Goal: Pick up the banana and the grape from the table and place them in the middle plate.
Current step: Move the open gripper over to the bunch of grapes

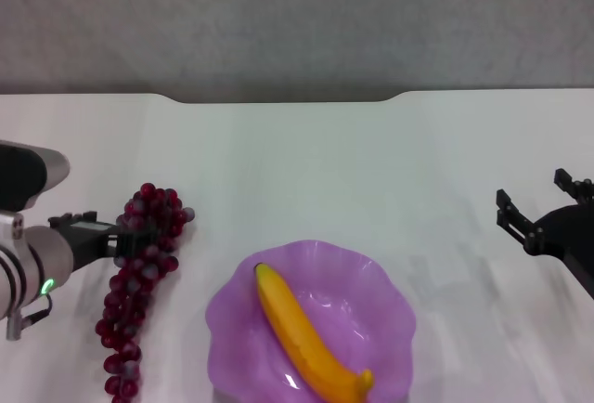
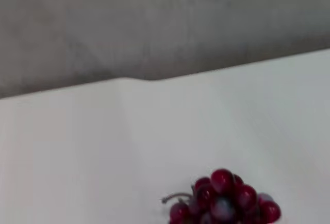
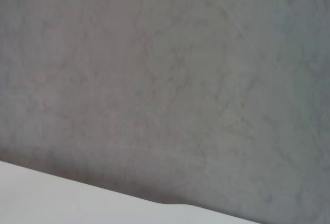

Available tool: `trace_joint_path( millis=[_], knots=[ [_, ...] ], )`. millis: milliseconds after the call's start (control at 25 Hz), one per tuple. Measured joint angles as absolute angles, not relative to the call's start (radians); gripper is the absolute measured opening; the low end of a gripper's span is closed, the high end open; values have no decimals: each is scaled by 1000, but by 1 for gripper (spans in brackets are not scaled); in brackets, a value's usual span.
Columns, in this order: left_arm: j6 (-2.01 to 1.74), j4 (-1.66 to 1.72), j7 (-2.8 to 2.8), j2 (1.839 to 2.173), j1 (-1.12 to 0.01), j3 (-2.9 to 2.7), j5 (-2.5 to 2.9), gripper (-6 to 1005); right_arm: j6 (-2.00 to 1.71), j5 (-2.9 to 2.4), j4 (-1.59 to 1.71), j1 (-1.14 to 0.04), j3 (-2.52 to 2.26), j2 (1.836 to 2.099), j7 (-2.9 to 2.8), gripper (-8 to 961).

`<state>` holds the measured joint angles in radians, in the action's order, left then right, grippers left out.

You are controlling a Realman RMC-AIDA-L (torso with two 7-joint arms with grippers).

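1. Nearest the robot lies the plate (image 1: 311, 324), and the banana (image 1: 306, 333) already rests in it, running diagonally from the far-left part of the dish to its near-right rim. That half of the task looks done.

2. Just left of the plate, on the table (image 1: 371, 162), lies the grape bunch (image 1: 139, 282). Its long axis runs near to far, leaning slightly right at the far end. It is close to the plate's left rim but apart from it.

3. The left gripper (image 1: 119, 234) sits at the bunch's far end, reaching in from the left side — but whether its black fingers are closed on the grapes or not I cannot tell. The left wrist view shows only the bunch's end and a bit of stem.

4. Since the grape lies on the left, this arm is plainly the nearer one; the carry to the plate would go rightward and a little toward the robot.

5. Far right, the right gripper (image 1: 534, 206) hangs with fingers spread apart, holding nothing — well clear of plate and fruit.
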<state>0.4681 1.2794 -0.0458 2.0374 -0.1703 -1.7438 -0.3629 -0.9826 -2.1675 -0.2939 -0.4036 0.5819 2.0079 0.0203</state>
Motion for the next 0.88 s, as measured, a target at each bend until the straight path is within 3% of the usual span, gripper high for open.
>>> trace_joint_path(
  millis=[880],
  knots=[
    [405,1010,-73,2041,-327,-1716,-497,875,-986,-2167,-303,-402,580,2009,20,878]
  ],
)
